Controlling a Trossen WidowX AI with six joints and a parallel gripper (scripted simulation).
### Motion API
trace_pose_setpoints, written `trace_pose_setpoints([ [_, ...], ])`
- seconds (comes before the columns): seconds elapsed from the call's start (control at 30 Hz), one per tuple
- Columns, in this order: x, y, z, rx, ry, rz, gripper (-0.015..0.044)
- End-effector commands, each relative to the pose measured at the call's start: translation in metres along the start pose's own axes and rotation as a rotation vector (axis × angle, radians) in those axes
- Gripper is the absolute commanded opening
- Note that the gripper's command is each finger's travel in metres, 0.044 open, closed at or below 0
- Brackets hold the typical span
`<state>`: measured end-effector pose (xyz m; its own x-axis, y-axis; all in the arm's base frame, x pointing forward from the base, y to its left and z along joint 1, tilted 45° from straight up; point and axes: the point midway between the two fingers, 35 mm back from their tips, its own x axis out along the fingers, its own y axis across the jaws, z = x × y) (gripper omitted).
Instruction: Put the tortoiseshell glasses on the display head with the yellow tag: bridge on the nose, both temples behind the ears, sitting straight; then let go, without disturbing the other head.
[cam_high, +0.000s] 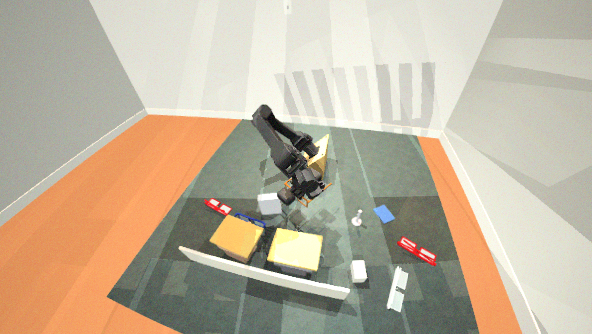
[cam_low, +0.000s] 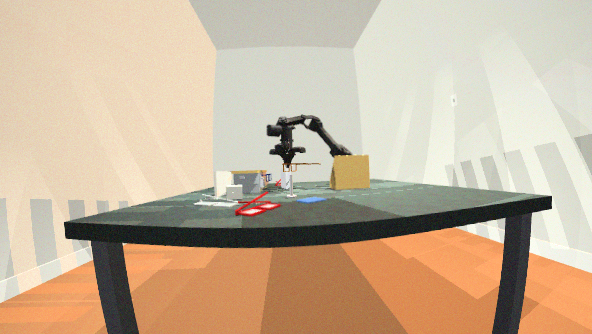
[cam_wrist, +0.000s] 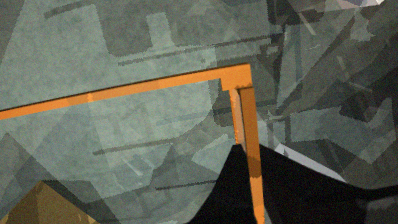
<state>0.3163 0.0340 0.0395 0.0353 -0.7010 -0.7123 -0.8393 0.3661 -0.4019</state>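
Note:
The tortoiseshell glasses, orange-brown here (cam_high: 307, 203) (cam_low: 294, 164) (cam_wrist: 235, 77), hang level in the air, clear of the table. My gripper (cam_low: 287, 163) (cam_wrist: 244, 151) points down and is shut on one thin bar of them, near a corner of the frame. Two grey blocks with flat tops look like the display heads: one with a pale yellow top (cam_high: 296, 247), one with an orange-yellow top (cam_high: 237, 234). Blue glasses (cam_high: 248, 220) (cam_low: 269, 177) are at the orange-topped one. No tag can be made out. The held glasses are on the arm's side of both heads.
A long white rail (cam_high: 260, 272) runs beside the heads. A white block (cam_high: 270, 204), a small stand (cam_high: 356, 221), a blue card (cam_high: 384, 214), a white box (cam_high: 359, 271), red glasses (cam_high: 401, 243) and white glasses (cam_high: 391, 295) are around them. A yellow panel (cam_low: 350, 172) stands near the arm's base.

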Motion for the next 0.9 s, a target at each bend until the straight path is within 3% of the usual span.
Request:
trace_pose_setpoints([
  [0.0,0.001,0.001,-0.001,0.063,0.002,0.001,0.0],
  [0.87,-0.003,0.016,-0.01,0.934,0.002,0.003,0.0],
])
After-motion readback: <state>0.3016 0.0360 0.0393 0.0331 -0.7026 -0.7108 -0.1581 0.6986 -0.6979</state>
